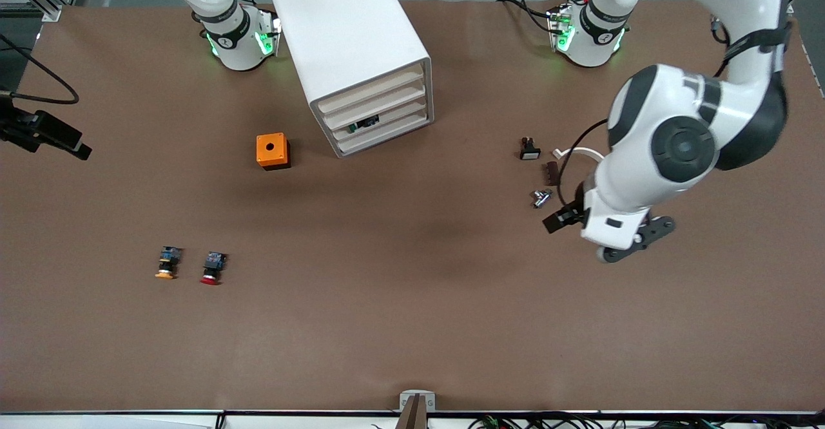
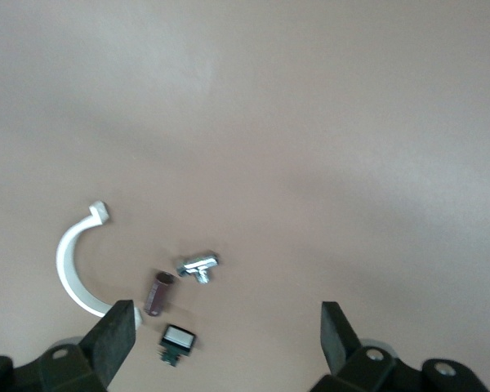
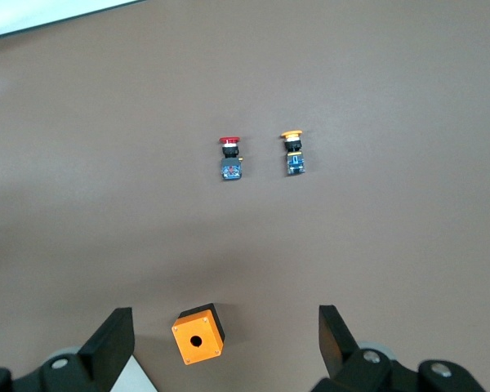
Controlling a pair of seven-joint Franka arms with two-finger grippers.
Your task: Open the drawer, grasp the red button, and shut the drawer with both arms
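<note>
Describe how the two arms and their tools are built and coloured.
Both arms are glossy white with rounded shells. The left arm has dark grey round joint caps, black bands and a black cable along it. Green lights glow at both bases. The left tool and right tool each have two black wedge-shaped fingers.

The left arm [image 1: 696, 139] bends down with its wrist well above the table and the left gripper [image 2: 227, 331] open, while the right gripper [image 3: 224, 343] hangs open, high up.
</note>
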